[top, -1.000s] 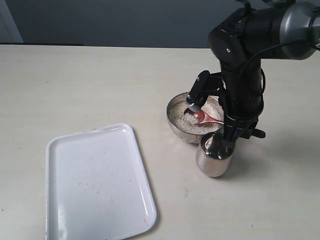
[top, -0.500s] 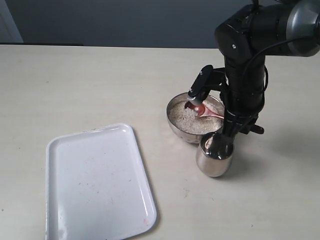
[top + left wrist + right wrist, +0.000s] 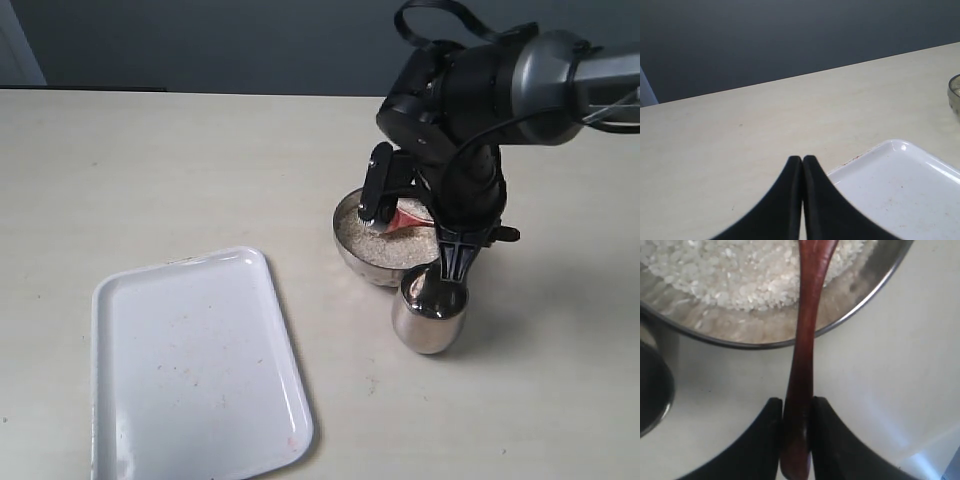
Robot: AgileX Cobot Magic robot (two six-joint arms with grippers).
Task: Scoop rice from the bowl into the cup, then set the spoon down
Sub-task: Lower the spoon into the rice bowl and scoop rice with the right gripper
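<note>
Your right fingers grip the spoon by its handle end; the spoon reaches over the rice in the bowl, just beside the cup. Your left fingers are pressed together, empty.

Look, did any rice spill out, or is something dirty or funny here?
No spilled rice shows: it sits inside the bowl, and the cup stands upright beside it. The only odd thing is the white tray, which has small reddish specks and a red smudge near one corner.
</note>
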